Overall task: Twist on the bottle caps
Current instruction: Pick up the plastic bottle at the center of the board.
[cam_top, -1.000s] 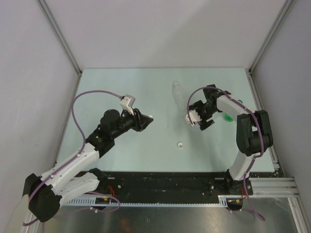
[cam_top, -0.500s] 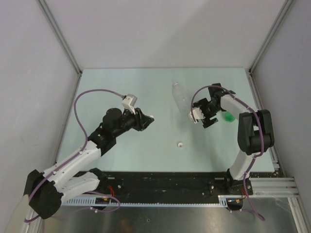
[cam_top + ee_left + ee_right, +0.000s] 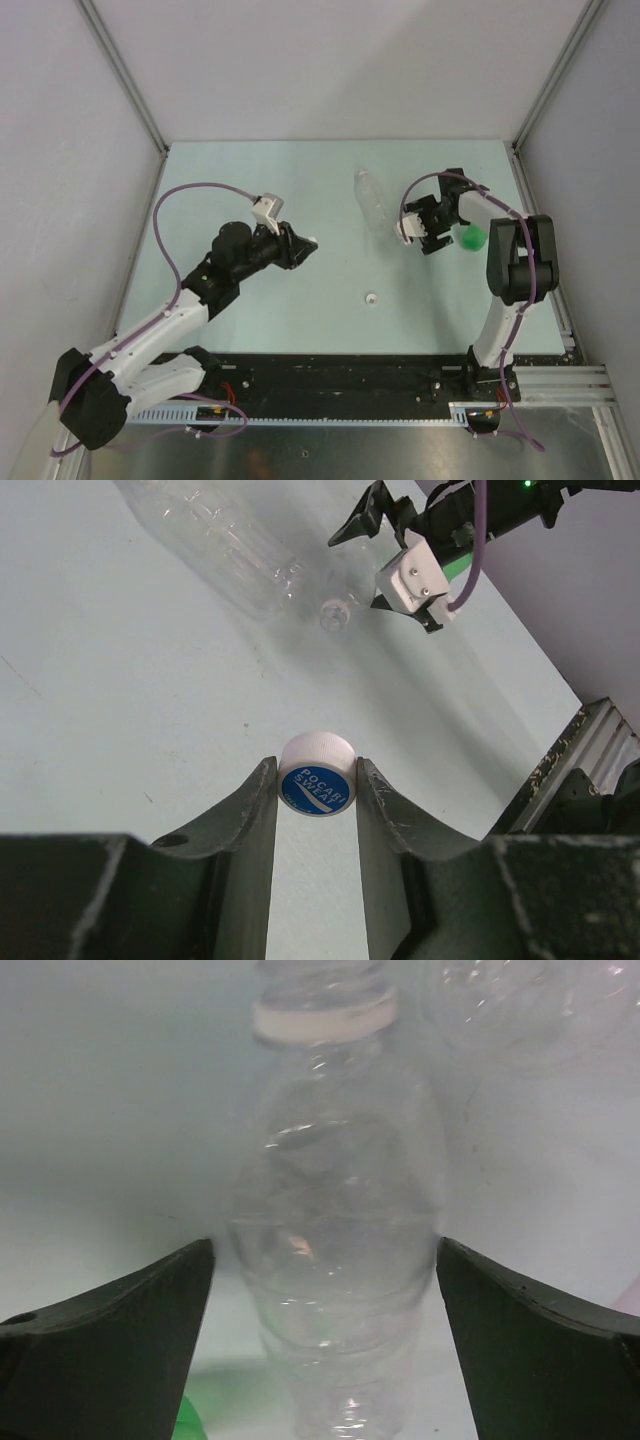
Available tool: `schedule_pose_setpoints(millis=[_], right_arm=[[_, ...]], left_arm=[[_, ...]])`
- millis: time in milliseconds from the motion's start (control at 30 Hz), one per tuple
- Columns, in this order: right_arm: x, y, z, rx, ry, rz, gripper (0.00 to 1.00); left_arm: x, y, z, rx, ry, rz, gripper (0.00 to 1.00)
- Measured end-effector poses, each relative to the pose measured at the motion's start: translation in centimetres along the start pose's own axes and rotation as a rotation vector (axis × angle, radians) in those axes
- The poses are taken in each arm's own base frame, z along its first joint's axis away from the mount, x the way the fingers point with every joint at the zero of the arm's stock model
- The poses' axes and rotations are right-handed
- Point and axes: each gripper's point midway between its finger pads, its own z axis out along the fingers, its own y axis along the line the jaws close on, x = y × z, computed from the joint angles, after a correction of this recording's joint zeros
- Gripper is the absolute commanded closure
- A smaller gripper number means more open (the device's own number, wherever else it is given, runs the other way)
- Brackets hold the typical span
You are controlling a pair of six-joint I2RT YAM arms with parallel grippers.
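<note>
My left gripper [image 3: 315, 770] is shut on a white bottle cap [image 3: 317, 783] with a blue label, held above the table; in the top view it hangs left of centre [image 3: 300, 246]. A clear ribbed bottle [image 3: 225, 540] lies on its side beyond it, base toward me, also seen from above [image 3: 372, 200]. My right gripper [image 3: 325, 1245] stands open astride another clear bottle [image 3: 335, 1290] with a white neck ring [image 3: 325, 1020]. A second white cap [image 3: 370, 297] lies on the table. The green bottle [image 3: 470, 238] lies beside the right gripper [image 3: 430, 232].
The pale green table [image 3: 300, 180] is bounded by grey walls and metal rails [image 3: 540, 100]. The right arm's upright link [image 3: 515, 265] stands near the right edge. A black rail [image 3: 340, 375] runs along the near edge.
My right gripper has moved right and slightly back, close beside the green bottle. The left gripper keeps its hold on the cap and has barely shifted.
</note>
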Motion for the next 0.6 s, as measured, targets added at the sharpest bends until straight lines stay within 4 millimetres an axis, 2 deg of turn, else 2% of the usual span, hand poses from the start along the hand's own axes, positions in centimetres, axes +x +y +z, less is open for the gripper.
schedule_pose_setpoints(millis=[67, 433, 600], right_arm=[[0.5, 0.3, 0.5, -0.008, 0.0, 0.012, 0.02], [3.3, -1.3, 0.3, 0.05, 0.032, 0.028, 0.05], [4.5, -2.4, 0.5, 0.071, 0.047, 0.023, 0.14]], left_arm=[[0.0, 0.0, 0.0, 0.0, 0.001, 0.003, 0.82], [0.3, 0.0, 0.8, 0.013, 0.029, 0.011, 0.82], [0.0, -0.1, 1.2, 0.014, 0.027, 0.016, 0.82]])
